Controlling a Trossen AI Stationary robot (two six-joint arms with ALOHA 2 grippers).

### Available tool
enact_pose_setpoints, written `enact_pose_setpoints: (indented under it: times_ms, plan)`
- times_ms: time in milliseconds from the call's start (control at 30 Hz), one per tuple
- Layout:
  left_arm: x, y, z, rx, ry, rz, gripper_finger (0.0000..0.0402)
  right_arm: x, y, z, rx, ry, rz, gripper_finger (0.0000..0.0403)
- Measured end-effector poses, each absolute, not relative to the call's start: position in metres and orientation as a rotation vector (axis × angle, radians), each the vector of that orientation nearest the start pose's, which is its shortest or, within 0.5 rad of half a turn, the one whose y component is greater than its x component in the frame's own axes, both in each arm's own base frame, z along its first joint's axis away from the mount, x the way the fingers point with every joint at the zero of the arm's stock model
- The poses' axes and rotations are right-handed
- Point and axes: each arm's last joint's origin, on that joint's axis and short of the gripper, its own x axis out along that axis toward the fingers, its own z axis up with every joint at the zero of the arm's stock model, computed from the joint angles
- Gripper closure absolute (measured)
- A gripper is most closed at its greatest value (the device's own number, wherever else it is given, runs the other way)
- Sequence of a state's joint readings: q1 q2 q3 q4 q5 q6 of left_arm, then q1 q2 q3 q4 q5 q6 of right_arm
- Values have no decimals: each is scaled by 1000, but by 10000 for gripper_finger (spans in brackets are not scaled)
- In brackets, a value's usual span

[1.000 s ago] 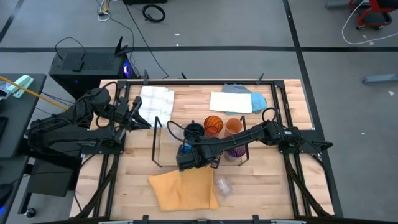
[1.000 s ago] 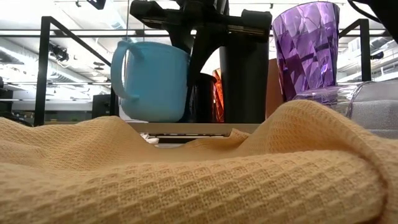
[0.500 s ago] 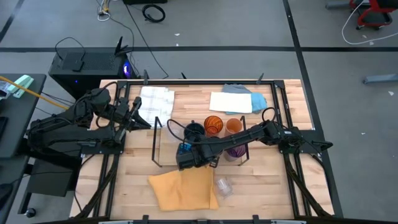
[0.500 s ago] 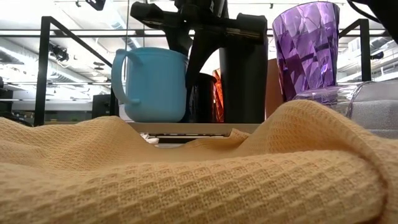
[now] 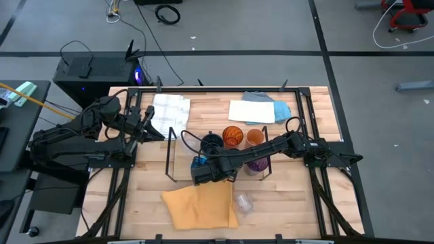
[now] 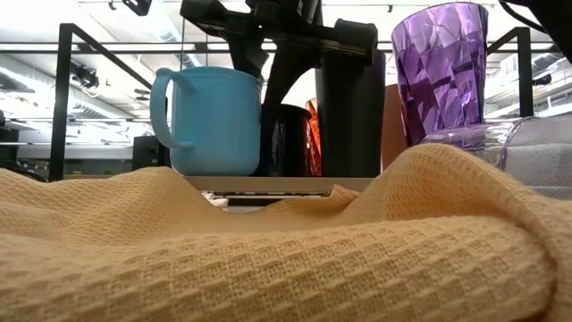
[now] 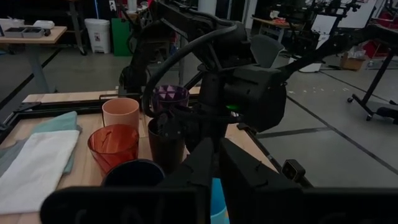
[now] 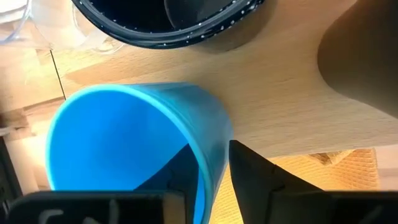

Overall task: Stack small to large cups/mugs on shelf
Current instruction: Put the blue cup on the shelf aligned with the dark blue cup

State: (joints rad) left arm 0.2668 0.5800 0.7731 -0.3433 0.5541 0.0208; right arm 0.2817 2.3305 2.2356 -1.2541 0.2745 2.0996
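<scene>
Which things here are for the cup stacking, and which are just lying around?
For the job: blue mug, purple cup, two orange cups, dark mug, black cup, clear glass, shelf.
Lying about: yellow cloth, white cloths, teal cloth.

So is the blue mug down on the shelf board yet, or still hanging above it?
Down on the shelf board. In the low view the blue mug's base shows above the yellow cloth, with no gap to the shelf under it. The right wrist view looks down past the rim, not at the base.
</scene>
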Motion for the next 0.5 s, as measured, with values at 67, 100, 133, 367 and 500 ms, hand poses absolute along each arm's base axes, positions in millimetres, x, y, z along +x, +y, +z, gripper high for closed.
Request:
enact_pose_setpoints:
  times_ms: [67,100,133,367,500]
  plan:
    - [119,17,340,-40,135,-288,372,456,124,238,1412,720,-1237,299]
    - [119,17,340,-40,135,-288,372,456,124,238,1412,720,-1237,295]
    - [119,17,340,-40,135,-288,371,456,124,238,1414,719,-1237,291]
    - [119,17,339,-43,147,-288,361,456,124,247,1424,714,-1221,274]
    - [119,17,339,-44,149,-288,364,456,124,253,1427,709,-1212,272]
